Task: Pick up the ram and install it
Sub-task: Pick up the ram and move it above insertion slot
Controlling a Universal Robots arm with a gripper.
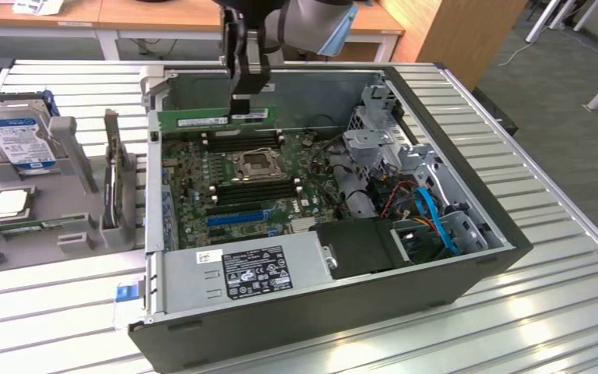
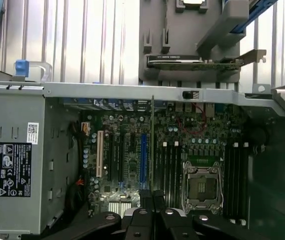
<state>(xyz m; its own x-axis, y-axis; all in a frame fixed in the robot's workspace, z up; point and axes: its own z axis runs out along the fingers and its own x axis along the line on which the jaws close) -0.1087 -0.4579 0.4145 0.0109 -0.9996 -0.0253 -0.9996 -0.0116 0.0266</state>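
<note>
The ram [image 1: 216, 119] is a long, thin green stick held level above the far end of the motherboard [image 1: 200, 214] inside the open computer case. My gripper [image 1: 245, 103] comes down from above and is shut on the stick's upper edge near its right end. Black memory slots [image 1: 239, 141] lie just below and in front of it, beside the CPU socket [image 1: 253, 164]. In the wrist view the ram [image 2: 152, 145] shows edge-on as a thin line running out from my gripper [image 2: 152, 197]. It lies between the long blue slot [image 2: 143, 157] and the black memory slots [image 2: 170, 165].
A grey power supply [image 1: 247, 271] fills the case's near end, with a drive cage and blue and orange cables [image 1: 429, 214] at the exterior view's right. On the exterior view's left, a grey holder [image 1: 65, 226] carries a blue-labelled hard drive [image 1: 19, 140] and an upright card [image 1: 112, 179].
</note>
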